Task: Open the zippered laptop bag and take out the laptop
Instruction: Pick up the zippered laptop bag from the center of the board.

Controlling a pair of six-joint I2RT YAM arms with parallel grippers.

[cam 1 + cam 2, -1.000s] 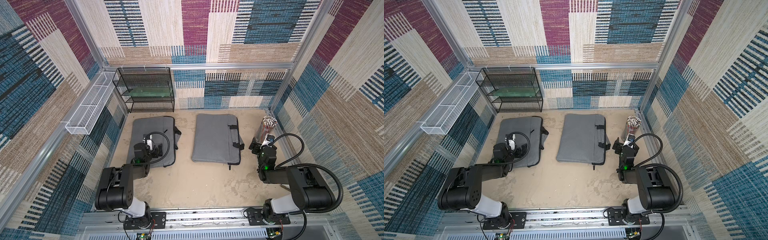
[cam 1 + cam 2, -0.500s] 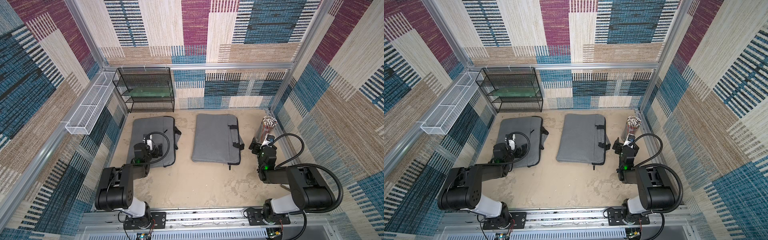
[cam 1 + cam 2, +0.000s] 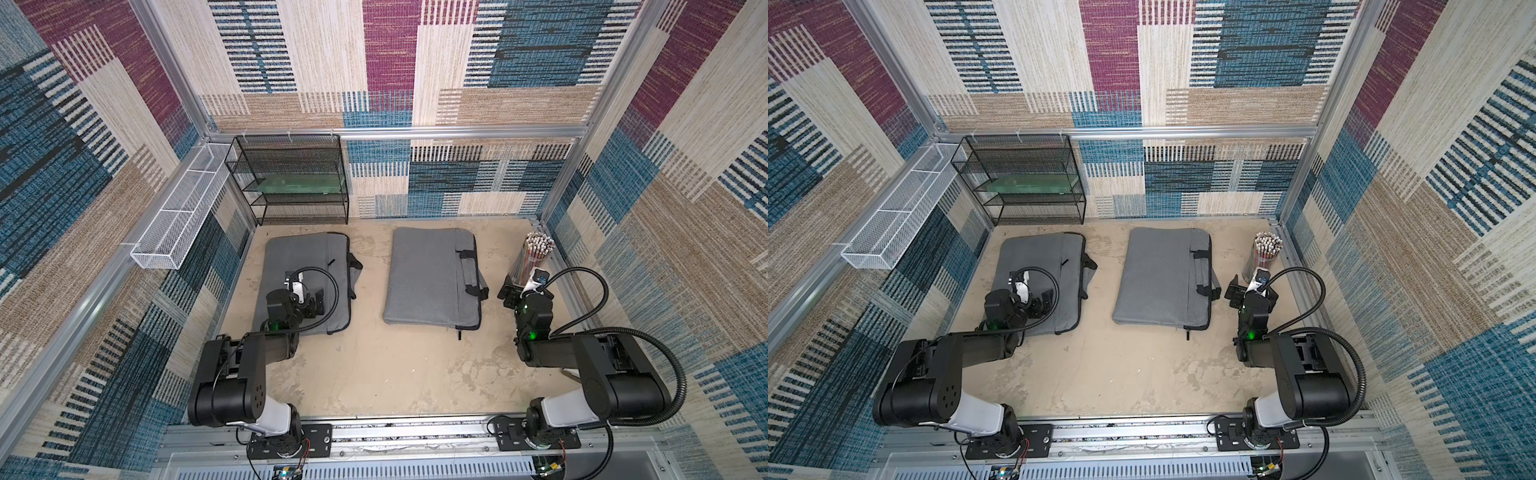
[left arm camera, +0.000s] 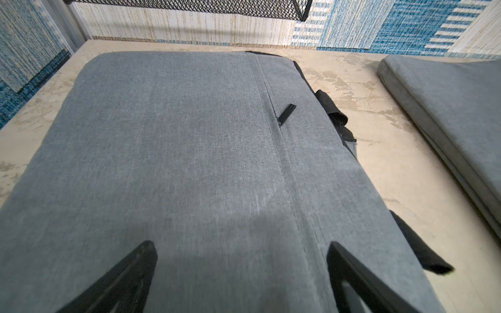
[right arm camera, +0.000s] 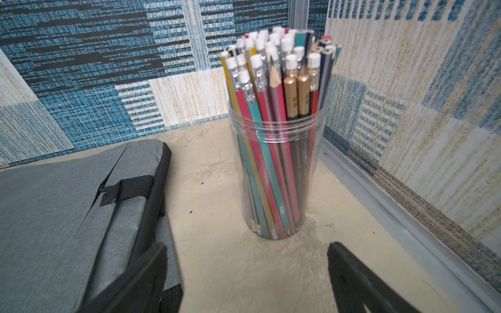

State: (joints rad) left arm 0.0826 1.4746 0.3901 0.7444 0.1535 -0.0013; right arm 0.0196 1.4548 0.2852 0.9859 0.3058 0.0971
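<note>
Two grey zippered laptop bags lie flat on the beige floor in both top views, one on the left point(image 3: 303, 266) and one in the middle point(image 3: 430, 276). Both look zipped shut, and the laptop is hidden. My left gripper point(image 4: 241, 245) hovers open just above the left bag point(image 4: 176, 151), near its front half. A black zipper pull point(image 4: 286, 113) lies on that bag's front-pocket seam, ahead of the fingers. My right gripper point(image 5: 246, 248) is open over bare floor, between the middle bag's handle edge point(image 5: 130, 189) and a jar. Another zipper pull point(image 3: 459, 332) hangs at the middle bag's near corner.
A clear jar full of pencils point(image 5: 279, 162) stands right in front of the right gripper, close to the right wall rail point(image 5: 406, 216). A black mesh shelf point(image 3: 291, 178) stands at the back left. A white wire basket point(image 3: 183, 212) hangs on the left wall.
</note>
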